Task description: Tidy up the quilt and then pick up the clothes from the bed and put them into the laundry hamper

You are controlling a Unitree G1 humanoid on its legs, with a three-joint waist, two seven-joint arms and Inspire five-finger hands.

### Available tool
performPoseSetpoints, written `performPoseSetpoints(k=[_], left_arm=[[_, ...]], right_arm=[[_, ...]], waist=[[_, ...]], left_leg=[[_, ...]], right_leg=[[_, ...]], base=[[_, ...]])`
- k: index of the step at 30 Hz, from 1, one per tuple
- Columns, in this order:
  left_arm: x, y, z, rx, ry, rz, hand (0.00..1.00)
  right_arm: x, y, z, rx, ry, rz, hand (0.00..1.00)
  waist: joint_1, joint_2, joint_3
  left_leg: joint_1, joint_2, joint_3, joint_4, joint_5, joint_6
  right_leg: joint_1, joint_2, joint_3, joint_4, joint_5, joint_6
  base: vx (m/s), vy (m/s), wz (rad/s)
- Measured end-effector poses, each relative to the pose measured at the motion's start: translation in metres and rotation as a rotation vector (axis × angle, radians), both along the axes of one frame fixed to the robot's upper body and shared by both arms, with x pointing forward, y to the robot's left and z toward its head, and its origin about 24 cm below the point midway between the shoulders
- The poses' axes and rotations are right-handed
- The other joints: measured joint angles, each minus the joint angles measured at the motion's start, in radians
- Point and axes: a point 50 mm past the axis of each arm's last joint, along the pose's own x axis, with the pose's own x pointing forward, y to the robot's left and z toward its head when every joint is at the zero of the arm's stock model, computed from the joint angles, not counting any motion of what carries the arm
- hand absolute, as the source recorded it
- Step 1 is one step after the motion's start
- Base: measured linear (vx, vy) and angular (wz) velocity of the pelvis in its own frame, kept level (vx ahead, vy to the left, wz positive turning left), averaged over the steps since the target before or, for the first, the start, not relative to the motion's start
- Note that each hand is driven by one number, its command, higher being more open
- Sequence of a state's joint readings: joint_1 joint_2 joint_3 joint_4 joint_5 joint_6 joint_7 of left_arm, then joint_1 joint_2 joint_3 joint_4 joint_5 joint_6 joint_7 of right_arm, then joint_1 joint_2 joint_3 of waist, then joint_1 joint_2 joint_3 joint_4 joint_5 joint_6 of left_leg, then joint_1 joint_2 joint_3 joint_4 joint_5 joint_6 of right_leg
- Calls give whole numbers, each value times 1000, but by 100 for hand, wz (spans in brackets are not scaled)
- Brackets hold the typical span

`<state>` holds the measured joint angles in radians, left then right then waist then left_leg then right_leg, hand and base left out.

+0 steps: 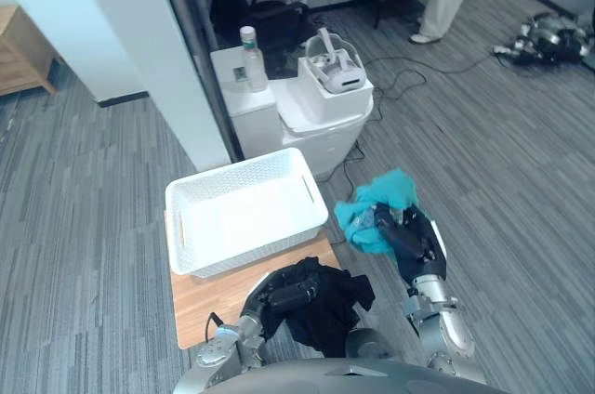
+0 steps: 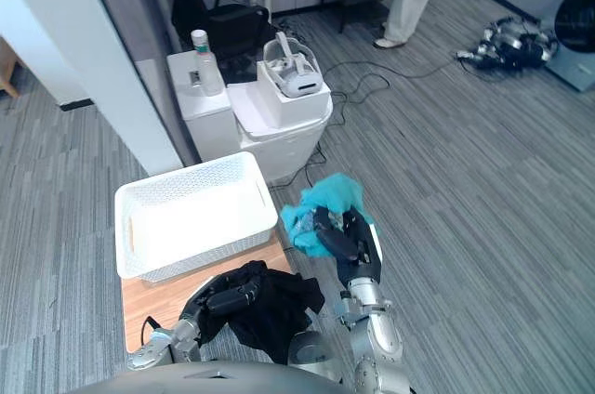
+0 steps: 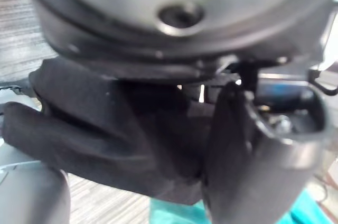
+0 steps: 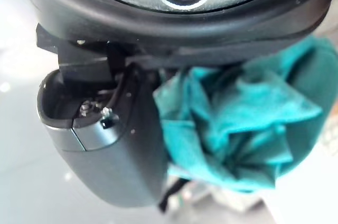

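A rectangular white hamper (image 1: 249, 167) of perforated plastic sits on the far part of a small wooden counter (image 1: 206, 299). A crumpled black garment (image 1: 325, 308) hangs at the counter's near right corner, bunched in the curled left hand (image 1: 290, 296). Past the right edge, the right hand (image 1: 411, 238) clutches a rumpled teal garment (image 1: 383, 193).

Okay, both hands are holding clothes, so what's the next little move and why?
Probably swing the right hand toward the robot's left until the teal garment hangs over the white basket, then let go. That hand is curled round the garment beside the basket's right rim, above the floor. The left hand grips the black garment on the basket's near side.
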<state>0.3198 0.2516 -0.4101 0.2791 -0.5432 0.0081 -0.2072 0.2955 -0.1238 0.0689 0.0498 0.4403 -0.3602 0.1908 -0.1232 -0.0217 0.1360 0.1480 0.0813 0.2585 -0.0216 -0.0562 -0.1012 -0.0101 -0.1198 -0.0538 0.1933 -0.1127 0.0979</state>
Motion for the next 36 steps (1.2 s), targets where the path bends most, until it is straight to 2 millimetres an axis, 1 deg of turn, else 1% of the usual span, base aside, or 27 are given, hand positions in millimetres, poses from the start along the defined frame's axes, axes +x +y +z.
performPoseSetpoints(k=[1, 2, 4, 5, 6, 8, 10, 11, 12, 14, 15, 17, 19, 20, 21, 24, 25, 27, 28, 30, 32, 33, 34, 35, 36], left_arm=[[-1, 3, 0, 9, 15, 13, 0], [-3, 4, -2, 11, 29, 22, 0], [-14, 5, -7, 8, 101, 63, 0], [-20, 7, -10, 17, 132, 86, 0], [-22, 7, -11, 21, 145, 94, 0], [-28, 8, -14, 33, 169, 116, 0], [-26, 10, -13, 23, 173, 142, 0], [-23, 12, -13, 21, 166, 155, 0], [-23, 13, -12, 21, 164, 163, 0], [-20, 18, -12, 26, 156, 194, 0], [-20, 19, -12, 27, 155, 200, 0], [-18, 22, -11, 28, 151, 219, 0], [-17, 25, -11, 26, 147, 241, 0], [-16, 26, -10, 27, 143, 246, 0], [-16, 28, -10, 22, 147, 262, 0], [-16, 28, -9, 13, 152, 277, 0], [-14, 27, -6, 2, 147, 278, 0], [-9, 27, -1, -12, 121, 276, 0], [-2, 26, 6, -34, 80, 279, 0], [5, 24, 14, -58, 37, 272, 0], [15, 22, 24, -86, -22, 260, 0], [20, 21, 26, -94, -38, 256, 0], [26, 20, 30, -118, -55, 260, 0], [34, 19, 33, -124, -79, 253, 0], [37, 19, 35, -127, -91, 250, 0]], right_arm=[[7, -1, 23, -73, -99, 51, 0], [11, -1, 32, -99, -141, 76, 0], [30, -2, 66, -173, -292, 153, 0], [42, 0, 88, -212, -381, 190, 0], [48, 1, 99, -229, -423, 210, 0], [65, 11, 137, -279, -552, 286, 0], [74, 17, 151, -298, -581, 333, 0], [79, 21, 156, -303, -571, 355, 0], [81, 24, 157, -304, -561, 369, 0], [87, 36, 155, -310, -505, 431, 0], [88, 40, 153, -313, -487, 448, 0], [91, 48, 147, -333, -427, 479, 0], [100, 56, 133, -361, -330, 501, 0], [104, 57, 130, -364, -303, 497, 0], [114, 57, 120, -392, -230, 473, 0], [125, 56, 115, -425, -177, 436, 0], [133, 54, 117, -432, -166, 401, 0], [142, 52, 123, -441, -167, 365, 0], [151, 49, 132, -476, -184, 320, 0], [160, 42, 141, -478, -190, 267, 0], [173, 29, 159, -486, -208, 189, 0], [176, 24, 165, -496, -216, 171, 0], [181, 17, 178, -514, -239, 139, 0], [184, 9, 192, -528, -263, 108, 0], [185, 5, 198, -535, -274, 93, 0]], waist=[[18, -8, -5], [22, -11, -7], [37, -22, -24], [44, -30, -30], [48, -33, -33], [74, -35, -39], [89, -35, -39], [99, -35, -40], [103, -35, -40], [121, -35, -40], [121, -36, -40], [123, -34, -40], [127, -31, -42], [130, -31, -41], [153, -28, -37], [156, -15, -24], [156, -2, -11], [156, 9, 3], [155, 22, 32], [152, 36, 64], [154, 57, 132], [155, 62, 149], [156, 75, 184], [155, 87, 217], [155, 93, 233]], left_leg=[[-1, -9, -11, -3, -4, 14], [-1, -13, -14, -3, -8, 19], [-1, -26, -21, -20, -11, 31], [-1, -31, -22, -25, -9, 35], [-1, -33, -22, -29, -6, 38], [0, -35, -23, -37, 2, 44], [2, -35, -39, -37, 20, 50], [3, -37, -53, -36, 27, 52], [3, -37, -58, -36, 29, 51], [2, -42, -67, -35, 33, 52], [1, -46, -72, -35, 34, 53], [1, -60, -88, -38, 38, 57], [1, -73, -107, -67, 48, 63], [-2, -75, -109, -67, 50, 64], [-3, -76, -108, -67, 47, 70], [-5, -71, -106, -67, 48, 70], [-18, -69, -103, -67, 59, 71], [-48, -69, -106, -67, 73, 71], [-79, -68, -110, -67, 87, 69], [-112, -64, -118, -67, 103, 68], [-155, -57, -122, -66, 127, 61], [-167, -57, -122, -66, 131, 61], [-188, -55, -121, -66, 139, 60], [-210, -55, -121, -66, 148, 61], [-217, -55, -120, -64, 157, 69]], right_leg=[[19, -8, -5, -27, 17, 9], [28, -12, -9, -39, 22, 12], [38, -26, -20, -61, 38, 23], [46, -30, -25, -77, 48, 28], [48, -32, -28, -80, 51, 29], [51, -33, -28, -94, 76, 38], [61, -35, -31, -95, 89, 42], [68, -37, -36, -95, 97, 49], [69, -37, -40, -95, 102, 48], [76, -42, -53, -105, 116, 48], [83, -46, -56, -112, 117, 50], [99, -60, -65, -126, 118, 51], [105, -71, -87, -137, 118, 51], [105, -72, -89, -141, 119, 53], [107, -71, -91, -145, 121, 56], [114, -71, -111, -146, 121, 56], [111, -71, -125, -149, 121, 56], [94, -73, -138, -161, 121, 55], [71, -72, -144, -166, 124, 51], [44, -73, -155, -166, 131, 41], [7, -68, -161, -166, 146, 36], [-6, -68, -160, -166, 150, 33], [-29, -66, -160, -168, 159, 27], [-46, -65, -160, -178, 174, 26], [-54, -64, -159, -180, 179, 24]], base=[[-63, 122, 21], [-52, 88, 23], [-30, 72, 17], [-17, 71, 14], [-8, 53, 12], [5, 51, 7], [15, 42, 26], [22, 53, 34], [15, 44, 25], [-14, 40, 13], [-32, 45, 19], [-39, 34, 24], [-74, 25, 24], [-111, 20, 10], [-104, 13, 5], [-65, -6, 18], [-46, -12, 25], [-70, -18, 21], [-87, -18, 19], [-86, -2, 18], [-87, 1, 9], [-78, 5, 0], [-91, 15, -3], [-73, 20, -4], [-35, 22, -2]])
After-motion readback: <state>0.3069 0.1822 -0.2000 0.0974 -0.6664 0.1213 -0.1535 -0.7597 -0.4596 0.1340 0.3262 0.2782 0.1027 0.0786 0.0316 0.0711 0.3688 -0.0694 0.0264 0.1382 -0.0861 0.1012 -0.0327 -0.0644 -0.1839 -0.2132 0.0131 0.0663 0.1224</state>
